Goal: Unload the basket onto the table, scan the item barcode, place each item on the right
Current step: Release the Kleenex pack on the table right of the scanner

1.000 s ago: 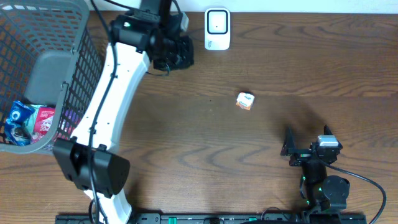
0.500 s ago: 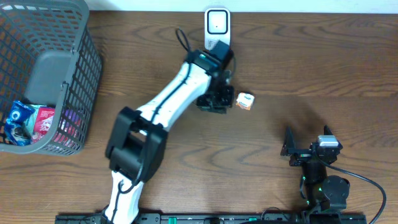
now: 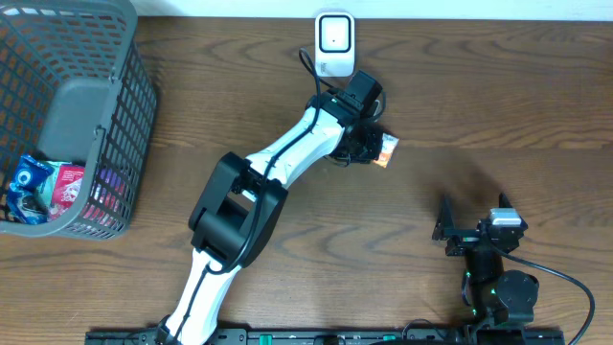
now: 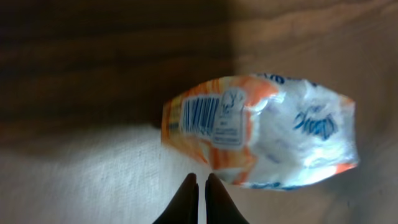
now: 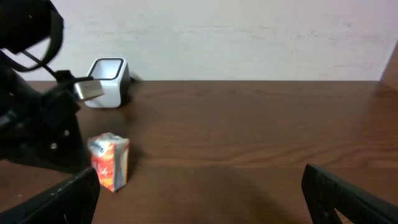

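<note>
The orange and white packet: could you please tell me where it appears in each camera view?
Overhead: orange and white packet right of centre, upper half.
Left wrist: packet at centre, barcode showing.
Right wrist: packet lower left.
Landmark: white scanner, beyond it in overhead and right wrist only.

You have a small orange-and-white plastic packet (image 3: 386, 150) standing on the brown wooden surface (image 3: 498, 96), near the middle of the overhead view. It's crinkled, with blue lettering on its white part and a black barcode (image 4: 199, 115) on a white patch at its orange end, turned towards the left wrist camera. Your white box-shaped barcode scanner (image 3: 334, 43), with a dark-framed window, sits at the far edge, near the packet but apart from it
</note>
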Robot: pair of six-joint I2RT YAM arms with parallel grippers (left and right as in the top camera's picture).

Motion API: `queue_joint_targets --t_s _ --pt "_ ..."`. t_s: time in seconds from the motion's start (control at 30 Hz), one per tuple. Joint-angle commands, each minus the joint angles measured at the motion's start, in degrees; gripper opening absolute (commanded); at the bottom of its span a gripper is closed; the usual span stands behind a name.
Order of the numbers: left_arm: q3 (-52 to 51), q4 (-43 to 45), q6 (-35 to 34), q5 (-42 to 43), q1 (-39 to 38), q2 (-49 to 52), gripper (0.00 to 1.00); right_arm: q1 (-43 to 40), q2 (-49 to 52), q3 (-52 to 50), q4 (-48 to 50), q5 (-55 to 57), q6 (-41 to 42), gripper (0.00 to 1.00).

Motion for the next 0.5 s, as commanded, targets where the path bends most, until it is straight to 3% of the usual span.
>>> queue_joint_targets --t_s 0.0,0.3,0.47 --pt "0.04 1.25 -0.57 -0.48 0.11 1.46 0.07 0.20 -0.35 -0.11 -0.20 -0.50 0.81 0.99" --pt "0.39 1.70 0.02 -0.48 1.33 -5.11 0.07 0.20 -0.35 -0.11 -0.22 -0.50 0.83 0.99" --pt "0.39 0.76 6.21 -0.57 4.98 -15.54 0.08 0.20 -0.35 -0.11 -0.20 -0.50 0.81 0.99"
